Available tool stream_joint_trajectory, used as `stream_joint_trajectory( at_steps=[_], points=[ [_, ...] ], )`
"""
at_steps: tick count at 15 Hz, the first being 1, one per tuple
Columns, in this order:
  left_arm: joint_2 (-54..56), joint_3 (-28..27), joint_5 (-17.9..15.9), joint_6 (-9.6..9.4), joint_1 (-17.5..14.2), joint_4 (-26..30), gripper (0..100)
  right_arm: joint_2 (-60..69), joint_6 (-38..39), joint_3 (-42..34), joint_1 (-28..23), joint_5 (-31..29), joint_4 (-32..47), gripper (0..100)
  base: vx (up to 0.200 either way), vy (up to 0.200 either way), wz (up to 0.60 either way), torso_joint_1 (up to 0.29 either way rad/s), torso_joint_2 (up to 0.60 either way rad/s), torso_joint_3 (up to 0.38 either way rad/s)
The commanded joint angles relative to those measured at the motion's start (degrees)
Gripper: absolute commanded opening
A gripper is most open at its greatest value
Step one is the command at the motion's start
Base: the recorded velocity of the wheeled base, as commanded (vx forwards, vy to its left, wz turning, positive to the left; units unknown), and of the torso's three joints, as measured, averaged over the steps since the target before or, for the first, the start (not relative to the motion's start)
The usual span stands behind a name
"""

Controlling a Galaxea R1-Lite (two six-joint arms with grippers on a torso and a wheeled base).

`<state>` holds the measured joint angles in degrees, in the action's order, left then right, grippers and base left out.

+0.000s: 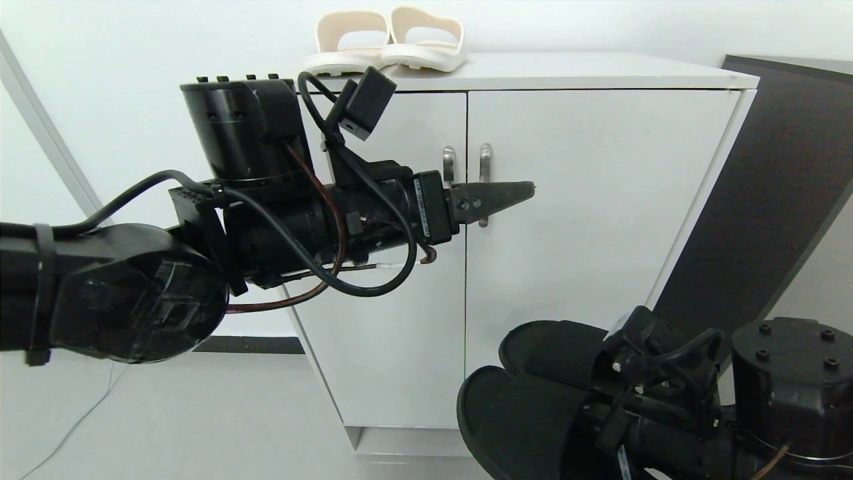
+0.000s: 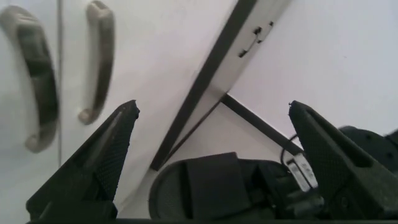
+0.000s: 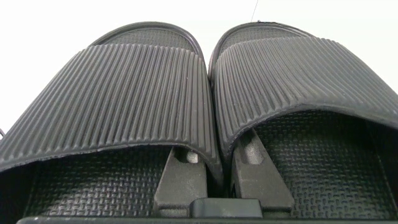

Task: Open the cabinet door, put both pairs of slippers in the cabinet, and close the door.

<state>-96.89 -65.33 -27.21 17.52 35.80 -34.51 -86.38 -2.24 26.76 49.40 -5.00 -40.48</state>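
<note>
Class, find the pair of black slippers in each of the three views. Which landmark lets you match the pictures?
Head view: black slippers low on the right, before the cabinet's right door.
Left wrist view: beyond the open left gripper, between its fingers.
Right wrist view: side by side, one finger of the right gripper inside each.
Landmark: the right gripper holding them; the door handles also link head and left wrist views.

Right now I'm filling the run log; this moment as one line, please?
doors: shut | left gripper: open, by handles | right gripper: shut on black slippers | white slippers: on cabinet top
</note>
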Motion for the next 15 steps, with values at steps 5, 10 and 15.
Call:
stream_joint_trajectory(
  at_steps=[5,10,15],
  points=[
    [-4.4,-5.2,3.8,-0.12,-2.1,2.4,100,-0.1,0.0,0.0,0.1,0.0,0.0,0,0.0,0.0,0.0,0.0,0.0,0.0],
    [-7.8,-8.8,4.0,-0.03,-1.7,2.6,100,0.2,0.0,0.0,0.1,0.1,0.0,0,0.0,0.0,0.0,0.0,0.0,0.0],
    [-10.2,-10.6,4.1,-0.03,-1.2,2.6,100,0.2,0.0,0.0,0.1,0.1,0.0,0,0.0,0.0,0.0,0.0,0.0,0.0]
  ],
)
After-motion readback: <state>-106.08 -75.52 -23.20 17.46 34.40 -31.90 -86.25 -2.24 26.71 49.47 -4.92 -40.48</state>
